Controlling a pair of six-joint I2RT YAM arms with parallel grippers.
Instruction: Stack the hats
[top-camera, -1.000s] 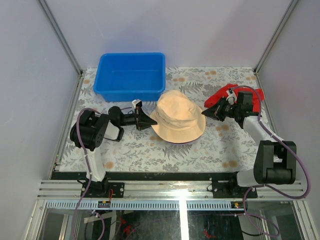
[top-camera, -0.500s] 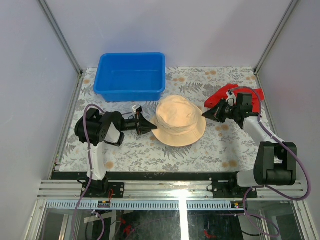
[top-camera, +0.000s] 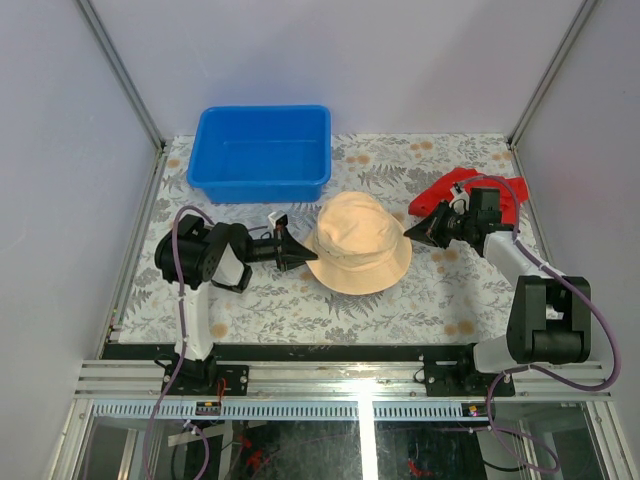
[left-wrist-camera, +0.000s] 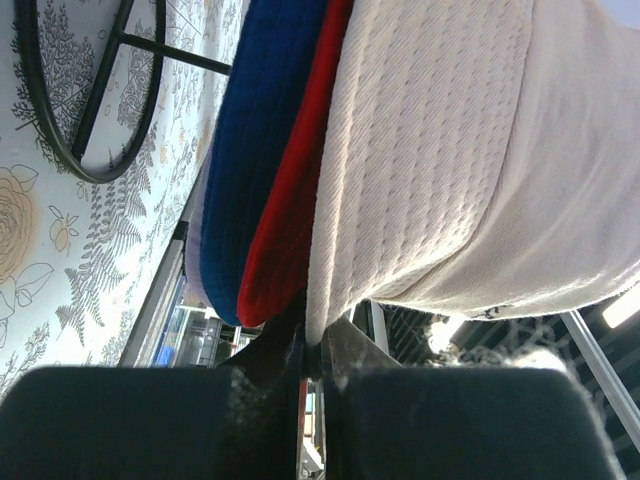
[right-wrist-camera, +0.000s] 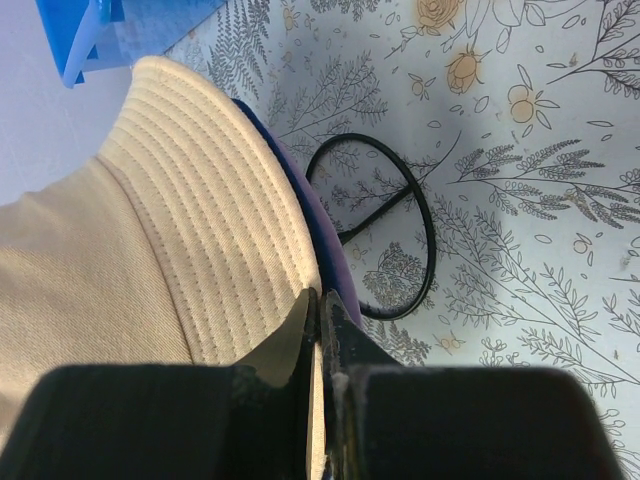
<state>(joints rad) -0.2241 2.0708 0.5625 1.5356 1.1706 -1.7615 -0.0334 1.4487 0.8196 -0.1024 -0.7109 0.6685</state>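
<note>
L gripper (top-camera: 303, 256) pinched shut on left brim of beige fabric bucket hat (top-camera: 358, 240) at centre of top view, R gripper (top-camera: 411, 229) clamped on its right brim, w/ red fabric hat (left-wrist-camera: 290, 200) & navy fabric hat (left-wrist-camera: 255, 150) layered under it, black wire stand (right-wrist-camera: 385, 240) just beside the brim in R wrist view.

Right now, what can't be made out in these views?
- Top view: beige hat covers navy hat, red hat and stand.
- Right wrist: red hat hidden under the beige brim.
- Left wrist: stand cut off by the top edge and partly behind the hats.
</note>
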